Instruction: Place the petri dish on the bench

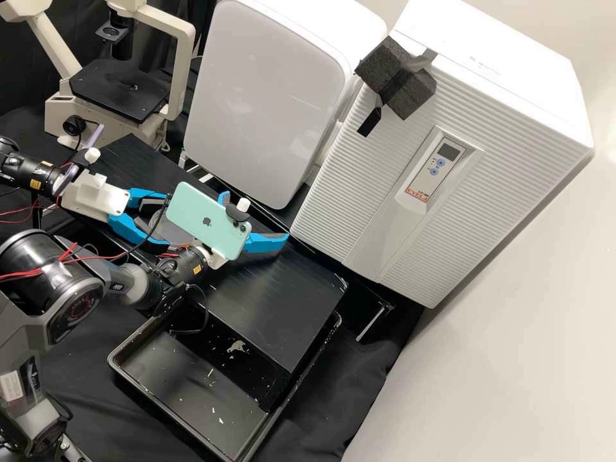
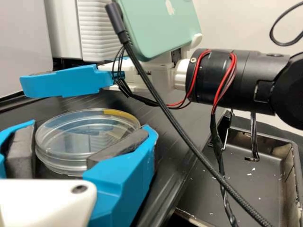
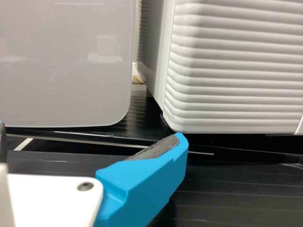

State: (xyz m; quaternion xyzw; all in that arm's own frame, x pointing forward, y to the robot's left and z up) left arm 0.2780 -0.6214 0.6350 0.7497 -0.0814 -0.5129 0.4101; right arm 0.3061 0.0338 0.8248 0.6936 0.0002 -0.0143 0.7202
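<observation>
In the high view my left gripper (image 1: 164, 220) is over the black bench (image 1: 282, 301), its two blue fingers around the clear petri dish (image 1: 172, 234), which the phone and cable partly cover. The left wrist view has the petri dish (image 2: 87, 135) lying flat between the dark pads of my left gripper (image 2: 90, 135), which press on its opposite sides; a gap under the dish cannot be judged. My right gripper (image 1: 255, 216) stands wide open beyond the phone, with nothing seen between its fingers. One blue finger of my right gripper (image 3: 90, 137) shows large in its wrist view.
A green phone (image 1: 205, 221) is mounted on the right arm, its cable (image 2: 189, 142) hanging close by the dish. Behind the bench stand a white panelled box (image 1: 263, 96) and a ribbed white cabinet (image 1: 449, 141). A microscope (image 1: 122, 90) is at the far left, a black tray (image 1: 186, 391) in front.
</observation>
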